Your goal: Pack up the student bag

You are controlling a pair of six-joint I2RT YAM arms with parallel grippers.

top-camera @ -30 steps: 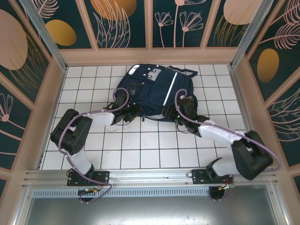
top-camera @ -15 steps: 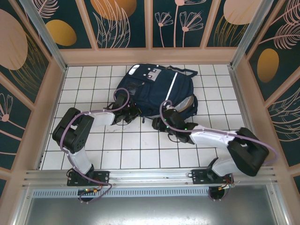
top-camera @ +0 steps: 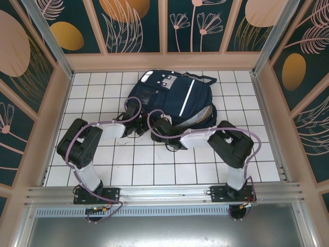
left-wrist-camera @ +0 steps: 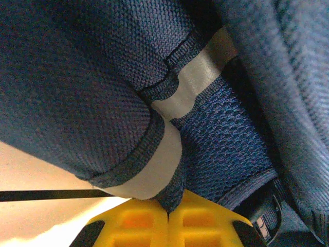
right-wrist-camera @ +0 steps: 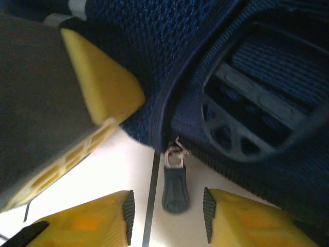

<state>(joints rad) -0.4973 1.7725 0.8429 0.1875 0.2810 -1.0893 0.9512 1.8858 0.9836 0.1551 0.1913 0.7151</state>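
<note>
At the near edge of the tiled table [top-camera: 154, 170] both arms are bolted and fold inward. The left arm's elbow juts toward 9 o'clock and its forearm runs toward 2 o'clock. The right arm's elbow stands at 3 o'clock and its forearm lies low toward 10 o'clock. Both wrists meet at the bag's near hem.

The left gripper [top-camera: 139, 127] [left-wrist-camera: 168, 213] has its yellow fingers pressed together, clamped on a fold of the student bag [top-camera: 172, 98] [left-wrist-camera: 77, 87] where grey tape [left-wrist-camera: 200, 77] binds the edge. Just beside it, at its 3 o'clock, the right gripper [top-camera: 157, 126] [right-wrist-camera: 165, 216] has its fingers apart. A dark zipper pull [right-wrist-camera: 174, 188] hangs from the bag's zipper between these fingers, touching neither. A plastic buckle [right-wrist-camera: 257, 113] sits at 1 o'clock from the pull.

The bag lies flat at 12 o'clock, toward the far patterned wall [top-camera: 164, 25]. What it holds cannot be told.
</note>
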